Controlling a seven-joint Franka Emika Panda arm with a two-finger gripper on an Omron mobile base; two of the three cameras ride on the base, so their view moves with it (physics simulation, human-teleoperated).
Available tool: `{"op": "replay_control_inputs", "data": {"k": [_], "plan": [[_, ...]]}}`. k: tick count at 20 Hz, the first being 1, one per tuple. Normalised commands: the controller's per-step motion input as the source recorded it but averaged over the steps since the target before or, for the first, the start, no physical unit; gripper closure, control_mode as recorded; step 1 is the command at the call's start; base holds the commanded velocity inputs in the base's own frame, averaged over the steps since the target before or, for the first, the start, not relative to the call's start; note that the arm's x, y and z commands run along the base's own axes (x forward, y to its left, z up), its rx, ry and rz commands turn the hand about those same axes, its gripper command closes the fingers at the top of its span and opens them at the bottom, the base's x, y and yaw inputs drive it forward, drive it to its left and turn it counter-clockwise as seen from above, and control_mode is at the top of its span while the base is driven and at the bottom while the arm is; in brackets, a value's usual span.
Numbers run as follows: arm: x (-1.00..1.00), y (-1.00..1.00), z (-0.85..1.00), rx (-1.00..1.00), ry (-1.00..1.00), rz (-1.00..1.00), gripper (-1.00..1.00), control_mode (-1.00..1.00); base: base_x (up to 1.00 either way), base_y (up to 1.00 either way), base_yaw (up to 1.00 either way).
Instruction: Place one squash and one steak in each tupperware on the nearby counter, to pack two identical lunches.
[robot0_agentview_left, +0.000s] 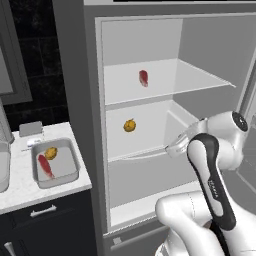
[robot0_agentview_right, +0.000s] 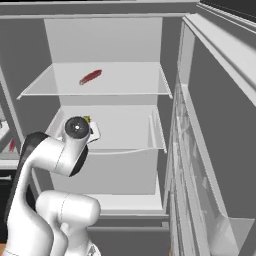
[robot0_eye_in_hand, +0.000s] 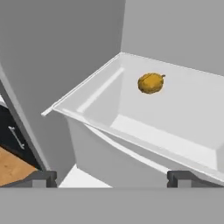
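While one lumpy yellow-orange squash (robot0_eye_in_hand: 151, 83) lies on the lower fridge shelf (robot0_eye_in_hand: 131, 131) ahead of and beyond the two-finger gripper (robot0_eye_in_hand: 111, 178), that gripper hangs with jaws wide apart and empty, short of the shelf's front rim.

Squash (robot0_eye_in_hand: 151, 83) on lower fridge shelf (robot0_eye_in_hand: 183, 127)

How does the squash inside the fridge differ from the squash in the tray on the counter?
The fridge squash lies alone on the lower shelf; the tray squash sits in a grey tray beside a red steak.
The fridge squash is inside the open fridge, below the upper shelf; the tray squash is out on the marble counter.
Both are small, lumpy, roundish and yellow-orange.
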Motion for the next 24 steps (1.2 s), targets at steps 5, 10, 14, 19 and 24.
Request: {"op": "replay_control_inputs", "data": {"k": [5,10,14,19,24], "plan": [[1.0,0.41,0.61,-0.02,0.11,0.0,-1.0,-1.0,0.0,0.0,0.0],[1.0,0.39,0.25,0.0,0.32,-0.11,-1.0,-1.0,0.0,0.0,0.0],[0.59,0.03,-0.06,0.0,0.32,-0.14,-1.0,-1.0,0.0,0.0,0.0],[0.34,0.0,-0.64,0.0,0.05,-0.11,-1.0,-1.0,0.0,0.0,0.0],[0.43,0.06,-0.79,0.0,0.0,-0.09,-1.0,-1.0,0.0,0.0,0.0]]}}
